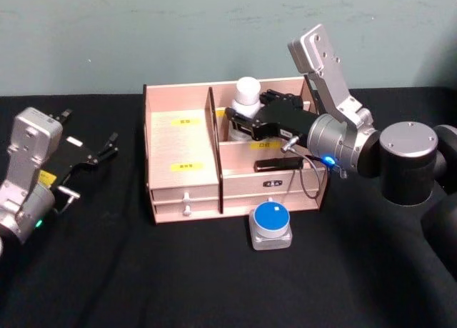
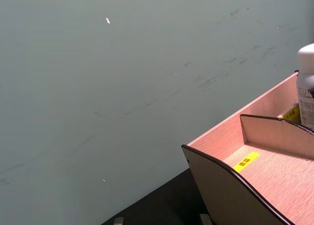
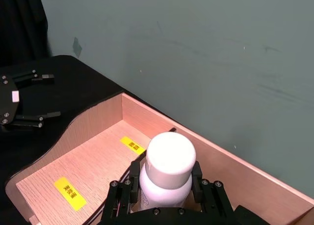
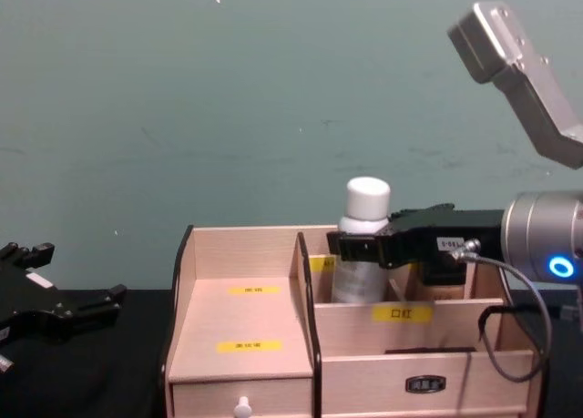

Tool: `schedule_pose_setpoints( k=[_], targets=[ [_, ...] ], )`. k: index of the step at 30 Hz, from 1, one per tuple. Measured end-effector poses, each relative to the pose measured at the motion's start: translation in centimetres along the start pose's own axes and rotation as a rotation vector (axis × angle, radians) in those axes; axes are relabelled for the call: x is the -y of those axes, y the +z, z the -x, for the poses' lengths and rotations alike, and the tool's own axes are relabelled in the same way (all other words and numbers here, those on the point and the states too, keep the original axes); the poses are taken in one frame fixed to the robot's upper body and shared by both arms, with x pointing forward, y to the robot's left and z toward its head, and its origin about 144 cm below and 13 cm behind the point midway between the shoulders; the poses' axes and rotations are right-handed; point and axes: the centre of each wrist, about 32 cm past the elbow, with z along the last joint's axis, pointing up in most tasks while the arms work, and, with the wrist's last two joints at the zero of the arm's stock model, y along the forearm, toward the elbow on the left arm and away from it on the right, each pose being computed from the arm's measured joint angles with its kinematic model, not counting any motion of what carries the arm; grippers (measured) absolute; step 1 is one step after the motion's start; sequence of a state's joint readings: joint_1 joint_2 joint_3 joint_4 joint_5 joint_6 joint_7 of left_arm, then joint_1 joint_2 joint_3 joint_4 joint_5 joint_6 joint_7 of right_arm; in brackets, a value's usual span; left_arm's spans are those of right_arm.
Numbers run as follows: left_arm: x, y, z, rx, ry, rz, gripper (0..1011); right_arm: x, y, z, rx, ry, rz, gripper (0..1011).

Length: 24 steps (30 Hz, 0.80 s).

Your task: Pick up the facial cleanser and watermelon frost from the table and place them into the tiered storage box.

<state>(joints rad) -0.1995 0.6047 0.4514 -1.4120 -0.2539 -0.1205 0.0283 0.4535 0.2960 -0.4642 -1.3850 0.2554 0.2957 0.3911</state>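
The right gripper (image 1: 243, 121) is clamped round the white-capped facial cleanser (image 1: 248, 93), which is held upright in the back compartment of the tiered storage box (image 1: 178, 138), just right of the middle divider. The blue-topped watermelon frost (image 1: 272, 224) is sat just in front. The left gripper (image 1: 100, 151) is parked well left, fingers spread.
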Motion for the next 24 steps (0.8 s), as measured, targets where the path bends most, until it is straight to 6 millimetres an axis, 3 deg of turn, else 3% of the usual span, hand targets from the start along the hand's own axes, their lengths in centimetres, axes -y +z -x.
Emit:
schedule_pose_setpoints(
  k=[18, 24],
  targets=[
    [0.0, 0.0, 0.0, 0.0, 0.0, 0.0, 1001, -0.33, -0.45, -0.02, 0.006, 0.004, 0.019, 616],
    [0.0, 0.0, 0.0, 0.0, 0.0, 0.0, 1001, -0.29, -0.43, -0.04, 0.005, 0.004, 0.018, 767]
  ],
)
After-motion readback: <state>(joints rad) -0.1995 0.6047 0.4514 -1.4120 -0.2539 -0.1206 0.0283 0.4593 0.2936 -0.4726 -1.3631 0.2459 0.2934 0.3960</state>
